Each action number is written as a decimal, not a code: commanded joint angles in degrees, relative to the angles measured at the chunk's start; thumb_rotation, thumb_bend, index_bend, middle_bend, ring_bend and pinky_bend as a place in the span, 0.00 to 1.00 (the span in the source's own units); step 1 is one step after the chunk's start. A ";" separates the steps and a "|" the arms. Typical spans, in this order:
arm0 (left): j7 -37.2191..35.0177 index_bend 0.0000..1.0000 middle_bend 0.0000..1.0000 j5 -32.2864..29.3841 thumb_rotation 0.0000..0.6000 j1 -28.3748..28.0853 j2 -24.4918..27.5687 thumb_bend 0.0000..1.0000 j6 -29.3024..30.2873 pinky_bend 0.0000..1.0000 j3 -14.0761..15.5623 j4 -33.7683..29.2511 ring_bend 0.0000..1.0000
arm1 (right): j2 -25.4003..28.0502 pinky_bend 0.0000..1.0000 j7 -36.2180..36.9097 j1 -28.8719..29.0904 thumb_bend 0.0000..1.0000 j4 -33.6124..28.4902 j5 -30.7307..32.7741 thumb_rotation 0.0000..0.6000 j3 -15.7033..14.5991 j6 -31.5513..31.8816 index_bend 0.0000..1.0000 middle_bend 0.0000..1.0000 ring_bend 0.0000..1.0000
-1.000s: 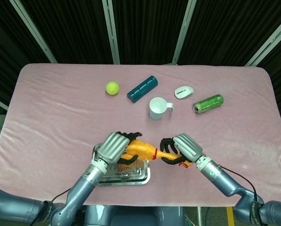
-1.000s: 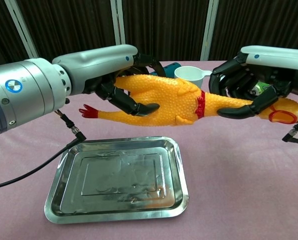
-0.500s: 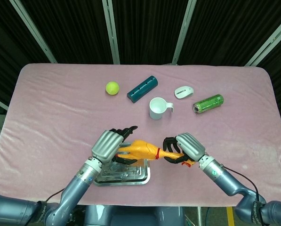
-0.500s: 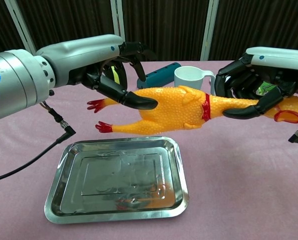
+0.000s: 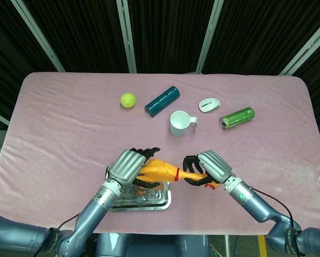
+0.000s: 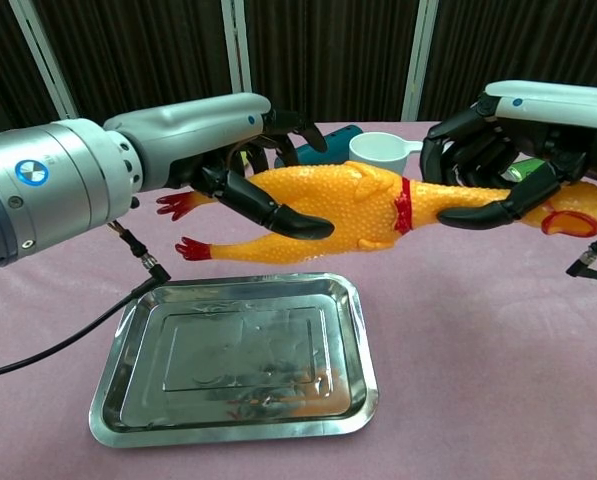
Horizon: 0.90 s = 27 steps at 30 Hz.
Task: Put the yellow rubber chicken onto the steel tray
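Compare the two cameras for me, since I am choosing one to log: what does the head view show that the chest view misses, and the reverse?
Only the head view shows the whole tennis ball, the mouse and the whole table.

Only the chest view shows the clear gap between the rubber chicken and the steel tray, and the chicken's red feet.

Both show the left hand and right hand holding the chicken, and the white mug.

Both arms: smooth silver-grey metallic shells, cylindrical forearm segments, bluish tint in head view. Left hand (image 6: 240, 160): pale grey back plate, black fingers (image 6: 278, 212) with glossy tips. Right hand (image 6: 503, 155): same grey shell with a small blue dot, black fingers. Round blue-and-white logo on left forearm. Thin black cable with angled plug hangs beneath left wrist; another beside right wrist.
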 commanded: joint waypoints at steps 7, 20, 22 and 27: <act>1.96 0.60 0.72 0.82 1.00 -0.90 -4.18 0.59 3.12 0.69 -0.81 1.92 0.67 | 0.39 0.88 0.18 -0.03 0.82 -0.44 -0.33 1.00 -0.13 0.32 1.00 0.79 0.76; 2.40 0.77 0.88 3.38 1.00 -0.35 -6.11 0.79 4.89 0.76 -0.52 3.58 0.78 | 0.54 0.88 0.72 -0.29 0.82 -0.86 -0.76 1.00 -0.36 1.08 1.00 0.79 0.76; 2.31 0.75 0.86 3.69 1.00 -0.19 -6.08 0.76 4.96 0.76 -0.48 3.59 0.77 | 0.57 0.88 0.74 -0.29 0.82 -0.86 -0.69 1.00 -0.33 1.11 1.00 0.79 0.76; 1.20 0.53 0.65 3.63 1.00 0.41 -4.94 0.36 3.97 0.66 -0.18 2.68 0.64 | 0.65 0.88 0.88 -0.33 0.82 -0.57 -0.17 1.00 -0.31 0.87 1.00 0.79 0.76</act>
